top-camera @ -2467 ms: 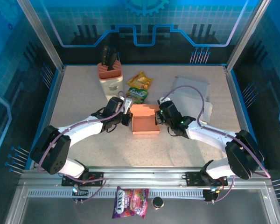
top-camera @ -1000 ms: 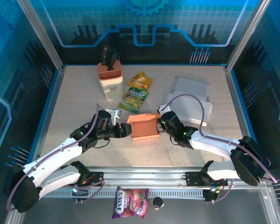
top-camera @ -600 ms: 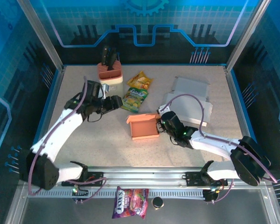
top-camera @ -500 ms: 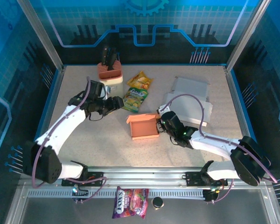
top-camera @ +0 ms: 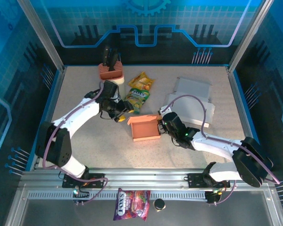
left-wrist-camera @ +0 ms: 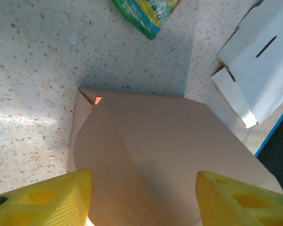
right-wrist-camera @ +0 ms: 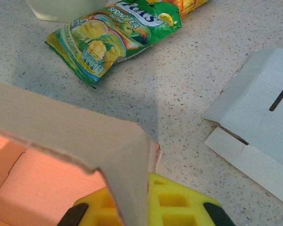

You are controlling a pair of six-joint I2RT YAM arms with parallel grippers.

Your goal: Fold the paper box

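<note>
My right gripper [top-camera: 161,121] is clamped shut on the right wall of the paper box [top-camera: 146,131], pinning it mid-table [top-camera: 89,143] so it can't slide. My left gripper [top-camera: 120,116] hangs half open and empty, just left of the raised flap [top-camera: 142,119], placed to press it down.

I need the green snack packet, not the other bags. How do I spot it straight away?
Start at the cream knife block at the back left of the table. Two packets lie just right of it; the green snack packet is the nearer one, between the orange-yellow packet and the orange paper box. It alone is green, lettered Spring Tea.
</note>
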